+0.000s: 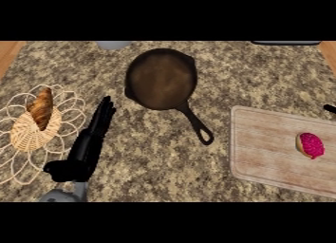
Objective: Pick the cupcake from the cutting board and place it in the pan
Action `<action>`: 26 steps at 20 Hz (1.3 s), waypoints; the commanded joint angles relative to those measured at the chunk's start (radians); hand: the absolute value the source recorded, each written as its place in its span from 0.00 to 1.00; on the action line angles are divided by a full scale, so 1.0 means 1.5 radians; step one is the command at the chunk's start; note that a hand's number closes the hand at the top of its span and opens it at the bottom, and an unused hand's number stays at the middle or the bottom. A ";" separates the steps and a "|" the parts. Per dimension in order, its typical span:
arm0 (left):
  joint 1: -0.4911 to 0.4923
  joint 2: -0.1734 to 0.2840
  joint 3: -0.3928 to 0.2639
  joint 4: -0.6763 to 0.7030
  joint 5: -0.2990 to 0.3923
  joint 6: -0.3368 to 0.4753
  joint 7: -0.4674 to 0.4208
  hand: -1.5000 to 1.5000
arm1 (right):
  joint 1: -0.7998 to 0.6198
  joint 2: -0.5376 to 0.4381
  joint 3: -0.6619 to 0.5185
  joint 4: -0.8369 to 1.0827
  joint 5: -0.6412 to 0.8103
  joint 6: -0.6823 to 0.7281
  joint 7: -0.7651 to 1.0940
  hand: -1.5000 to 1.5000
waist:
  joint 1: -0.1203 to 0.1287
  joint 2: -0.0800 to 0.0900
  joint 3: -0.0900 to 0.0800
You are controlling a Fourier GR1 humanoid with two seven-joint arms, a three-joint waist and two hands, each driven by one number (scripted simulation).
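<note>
A pink-frosted cupcake lies on its side on the right part of the pale wooden cutting board. The dark round pan sits up and to the left of the board, its handle pointing down-right toward the board's corner. My left hand rests open on the counter left of the pan, fingers straight and pointing away. Of my right hand only two black tips show at the right edge, one above and one below the cupcake, wide apart and not touching it.
A wicker basket holding a croissant stands on a wire mat at far left. A grey round object and a dark flat object lie at the counter's far edge. Wood borders both sides.
</note>
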 commanded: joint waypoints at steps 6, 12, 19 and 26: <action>0.053 -0.006 0.007 -0.075 -0.021 -0.020 0.040 0.50 | -0.020 0.095 0.000 0.013 0.095 0.031 0.055 0.00 | -0.007 -0.002 0.000; 0.050 -0.011 0.047 -0.067 -0.024 -0.052 0.027 0.50 | -0.057 0.142 -0.041 0.111 0.163 0.027 0.003 0.00 | -0.006 -0.002 0.000; -0.008 -0.062 0.056 0.012 -0.059 -0.052 0.017 0.50 | -0.051 0.192 -0.068 0.129 0.217 0.014 -0.043 0.00 | -0.009 -0.001 0.000; 0.040 -0.069 0.037 -0.073 -0.089 -0.043 0.069 0.50 | -0.127 0.237 -0.068 0.206 0.267 0.037 0.013 0.00 | -0.006 -0.001 0.000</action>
